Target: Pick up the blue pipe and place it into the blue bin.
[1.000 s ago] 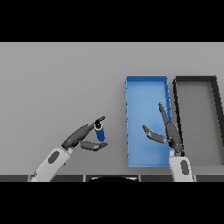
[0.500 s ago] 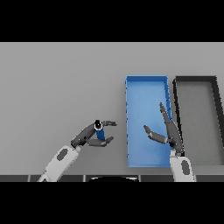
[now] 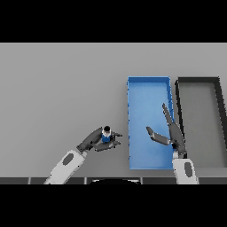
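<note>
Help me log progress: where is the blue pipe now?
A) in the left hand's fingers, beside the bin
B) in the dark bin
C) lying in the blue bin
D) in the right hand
A: the blue pipe sits within the left hand, left of the blue bin.

One blue pipe (image 3: 106, 136), one blue bin (image 3: 148, 84), one dark bin (image 3: 199, 84), two hands: left hand (image 3: 95, 141), right hand (image 3: 170, 135)

Grey table (image 3: 57, 84), black bin (image 3: 197, 82) at its right side, standing open

Left hand (image 3: 95, 141) seemingly grips blue pipe (image 3: 106, 137).
</note>
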Action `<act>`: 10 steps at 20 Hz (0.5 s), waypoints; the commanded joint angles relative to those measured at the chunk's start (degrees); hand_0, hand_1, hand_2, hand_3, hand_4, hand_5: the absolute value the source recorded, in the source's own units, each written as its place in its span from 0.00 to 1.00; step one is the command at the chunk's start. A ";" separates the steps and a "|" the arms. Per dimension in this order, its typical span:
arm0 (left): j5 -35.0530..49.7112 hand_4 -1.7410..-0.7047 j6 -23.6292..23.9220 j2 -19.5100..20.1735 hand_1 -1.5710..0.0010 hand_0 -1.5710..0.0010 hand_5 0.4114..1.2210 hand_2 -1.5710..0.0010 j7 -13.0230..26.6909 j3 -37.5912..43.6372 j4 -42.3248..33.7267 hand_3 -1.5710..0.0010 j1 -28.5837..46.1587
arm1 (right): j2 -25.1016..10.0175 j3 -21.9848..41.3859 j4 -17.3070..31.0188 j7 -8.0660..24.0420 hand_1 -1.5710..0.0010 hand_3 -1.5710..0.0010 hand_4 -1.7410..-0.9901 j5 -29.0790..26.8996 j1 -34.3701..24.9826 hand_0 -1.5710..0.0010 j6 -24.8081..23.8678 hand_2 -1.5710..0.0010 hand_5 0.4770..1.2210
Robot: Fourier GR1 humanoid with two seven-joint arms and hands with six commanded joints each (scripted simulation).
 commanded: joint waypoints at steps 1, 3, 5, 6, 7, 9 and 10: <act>-1.02 0.21 0.60 -0.07 0.08 0.10 0.94 0.07 0.20 0.14 0.71 0.08 -0.52 | -0.04 0.06 -0.17 0.15 1.00 1.00 0.76 0.12 0.07 1.00 -0.04 1.00 0.11; -1.62 0.23 0.53 -0.33 0.05 0.06 0.96 0.04 -1.31 0.03 -0.54 0.05 0.45 | -0.38 -0.34 0.20 0.89 1.00 1.00 0.77 0.12 -0.66 1.00 -0.18 1.00 0.11; -1.06 0.24 0.85 -1.26 0.03 0.04 0.98 0.03 -2.36 0.39 -3.56 0.03 0.56 | 0.06 0.24 0.30 0.65 1.00 1.00 0.78 0.78 -0.35 1.00 -0.40 1.00 0.10; -0.62 0.25 0.77 -2.11 0.03 0.03 0.98 0.02 -3.02 0.62 -4.34 0.03 -0.08 | 0.12 0.21 0.16 0.67 1.00 1.00 0.78 0.81 -0.33 1.00 -0.51 1.00 0.10; -0.43 0.25 0.77 -2.39 0.02 0.03 0.98 0.02 -3.47 0.81 -5.72 0.02 -0.23 | -0.10 0.00 0.49 0.58 1.00 1.00 0.79 0.94 -0.59 1.00 -0.62 1.00 0.10; -0.76 0.25 1.05 -3.46 0.01 0.02 0.99 0.01 -1.33 0.83 -6.95 0.01 -1.45 | -0.80 0.12 -0.34 0.16 1.00 1.00 0.80 1.59 0.25 1.00 -0.59 1.00 0.10; -1.30 0.26 1.35 -4.19 0.01 0.01 0.99 0.01 -0.17 0.72 -6.81 0.01 -2.04 | -0.57 0.20 -0.71 0.59 1.00 1.00 0.80 1.35 0.27 1.00 -0.52 1.00 0.11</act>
